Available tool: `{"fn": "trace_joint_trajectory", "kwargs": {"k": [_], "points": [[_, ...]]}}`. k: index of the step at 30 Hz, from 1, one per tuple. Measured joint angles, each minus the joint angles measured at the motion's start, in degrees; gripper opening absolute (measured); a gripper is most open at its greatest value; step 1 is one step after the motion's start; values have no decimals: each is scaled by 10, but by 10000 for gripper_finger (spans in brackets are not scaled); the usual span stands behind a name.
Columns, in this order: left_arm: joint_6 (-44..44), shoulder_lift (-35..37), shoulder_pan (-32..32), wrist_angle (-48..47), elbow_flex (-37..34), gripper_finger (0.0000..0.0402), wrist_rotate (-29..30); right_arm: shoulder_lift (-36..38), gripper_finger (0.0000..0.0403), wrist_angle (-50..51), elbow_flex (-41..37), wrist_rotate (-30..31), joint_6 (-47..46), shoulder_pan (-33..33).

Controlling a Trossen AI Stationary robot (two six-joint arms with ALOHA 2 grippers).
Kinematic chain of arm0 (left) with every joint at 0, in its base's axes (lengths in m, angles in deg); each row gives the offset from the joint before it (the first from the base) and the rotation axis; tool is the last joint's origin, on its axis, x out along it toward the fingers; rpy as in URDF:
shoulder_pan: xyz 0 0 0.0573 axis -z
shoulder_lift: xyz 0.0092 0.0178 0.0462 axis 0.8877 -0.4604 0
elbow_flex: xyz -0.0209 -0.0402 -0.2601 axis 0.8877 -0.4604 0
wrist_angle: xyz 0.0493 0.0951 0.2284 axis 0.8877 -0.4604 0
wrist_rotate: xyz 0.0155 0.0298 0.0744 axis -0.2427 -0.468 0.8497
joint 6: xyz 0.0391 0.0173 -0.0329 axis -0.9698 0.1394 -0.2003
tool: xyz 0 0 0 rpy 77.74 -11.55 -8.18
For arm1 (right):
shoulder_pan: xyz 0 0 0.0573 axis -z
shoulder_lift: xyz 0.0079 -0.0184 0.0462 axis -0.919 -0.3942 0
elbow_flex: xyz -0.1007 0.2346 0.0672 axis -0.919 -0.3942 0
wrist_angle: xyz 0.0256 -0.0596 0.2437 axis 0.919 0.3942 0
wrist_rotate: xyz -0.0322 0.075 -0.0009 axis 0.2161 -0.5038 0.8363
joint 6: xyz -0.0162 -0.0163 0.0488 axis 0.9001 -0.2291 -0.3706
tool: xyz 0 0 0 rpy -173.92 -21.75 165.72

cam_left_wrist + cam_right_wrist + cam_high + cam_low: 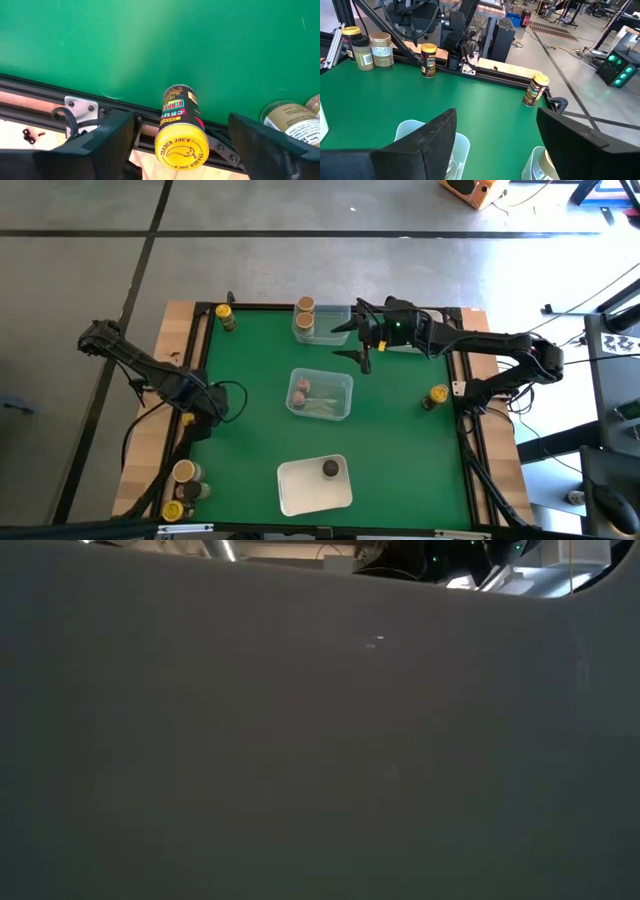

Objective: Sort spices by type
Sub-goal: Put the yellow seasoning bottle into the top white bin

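Observation:
A yellow-lidded spice jar (181,135) stands upright at the green mat's left edge, beside the black rail; it also shows in the right wrist view (428,60). My left gripper (180,122) points down over it, open. Its fingers (107,140) stand on either side of the jar, with a gap on each side. My right gripper (352,340) hangs level and open above the far middle of the table, beside a clear tray (305,327) holding two tan-topped jars (304,305). The low view is blocked by a grey surface.
A clear tray (320,393) with jars lies mid-table. A white tray (315,485) at the near edge holds a dark-topped jar (330,469). Loose jars stand at the near left corner (183,472), the far left (226,315) and the right (436,396).

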Motion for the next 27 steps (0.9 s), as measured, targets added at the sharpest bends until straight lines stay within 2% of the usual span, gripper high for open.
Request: {"fn": "trace_joint_trajectory", "kwargs": {"k": [5, 11, 18, 22, 27], "points": [[11, 0, 13, -10, 0, 363, -16, 0, 275, 12, 0, 0, 0, 0], [33, 0, 61, -9, 0, 385, -17, 0, 275, 15, 0, 0, 0, 0], [59, 0, 117, -2, -25, 388, 13, 0, 275, 16, 0, 0, 0, 0], [84, 0, 136, -1, -59, 385, 2, 0, 275, 16, 0, 0, 0, 0], [114, -1, 143, 29, -59, 384, 1, 0, 275, 12, 0, 0, 0, 0]]}}
